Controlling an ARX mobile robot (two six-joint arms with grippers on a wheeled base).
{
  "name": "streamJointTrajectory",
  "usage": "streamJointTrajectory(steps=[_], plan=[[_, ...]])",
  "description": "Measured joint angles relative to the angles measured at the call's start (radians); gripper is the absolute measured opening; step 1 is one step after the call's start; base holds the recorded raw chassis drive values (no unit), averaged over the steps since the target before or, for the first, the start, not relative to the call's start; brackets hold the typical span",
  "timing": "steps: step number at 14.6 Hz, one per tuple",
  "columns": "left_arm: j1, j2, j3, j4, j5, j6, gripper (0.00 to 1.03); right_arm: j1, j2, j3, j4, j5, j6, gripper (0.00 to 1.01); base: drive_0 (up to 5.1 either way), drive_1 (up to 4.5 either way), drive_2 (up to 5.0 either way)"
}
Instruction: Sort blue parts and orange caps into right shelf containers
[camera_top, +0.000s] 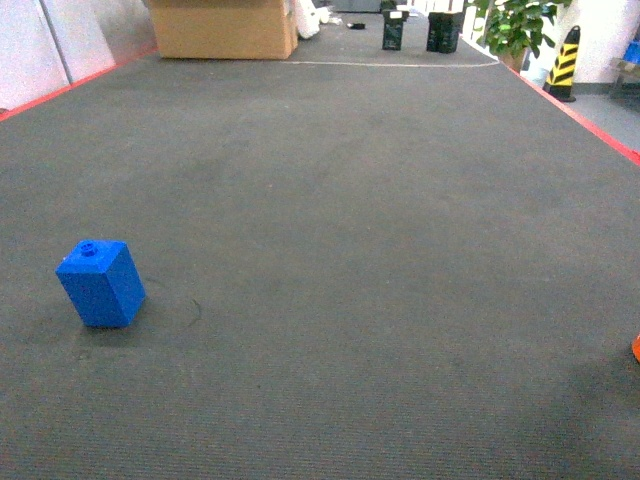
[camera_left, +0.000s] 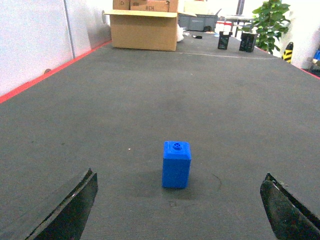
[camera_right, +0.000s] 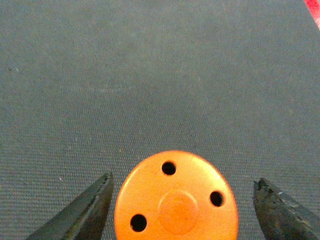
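far left in the head view: a pale wall panel (camera_top: 40, 40) behind a red border strip (camera_top: 75, 82) edging the dark grey carpet (camera_top: 330, 250). on the carpet at lower left, a blue block (camera_top: 101, 283), standing slightly tilted, round stud on its top face, nothing touching it. farther back, left of centre, a big cardboard box (camera_top: 222, 28); then two small dark boxes (camera_top: 418, 31) side by side, a leafy green plant (camera_top: 515, 25), and a yellow-and-black striped cone (camera_top: 563, 62) at the upper right. at the very right edge, low down, a sliver of an orange cap (camera_top: 636, 348). from the left wrist camera: left gripper (camera_left: 177, 205) spread wide, one dark finger tip at each bottom corner, the blue block (camera_left: 176, 164) upright on the carpet between and a little beyond them, touched by neither. same cardboard box (camera_left: 144, 29) and plant (camera_left: 271, 22) far behind. from the right wrist camera: right gripper (camera_right: 182, 210) also spread wide, dark tips at lower left and lower right, the round orange cap (camera_right: 176, 198) lying flat on the carpet between them, three small holes around a raised centre disc; left tip just beside the cap's rim, right tip a clear gap away, no contact visible. no shelf or crates in any view.
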Motion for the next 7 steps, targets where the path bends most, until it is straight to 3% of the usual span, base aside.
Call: streamJointTrajectory(steps=[1, 4, 5, 7], plan=[[0.000, 0.000, 0.000, 0.000, 0.000, 0.000, 0.98, 0.018, 0.047, 0.001, 0.017, 0.031, -0.004, 0.76, 0.0, 0.00, 0.0], [0.000, 0.000, 0.000, 0.000, 0.000, 0.000, 0.98, 0.043, 0.069, -0.019, 0.071, 0.064, -0.002, 0.45, 0.0, 0.00, 0.0], [0.000, 0.000, 0.000, 0.000, 0.000, 0.000, 0.98, 0.051, 0.044, -0.045, 0.072, 0.063, 0.003, 0.44, 0.0, 0.00, 0.0], [-0.033, 0.080, 0.042, -0.126, -0.067, 0.000, 0.98, 0.056, -0.050, -0.118, 0.085, 0.055, 0.029, 0.44, 0.0, 0.00, 0.0]])
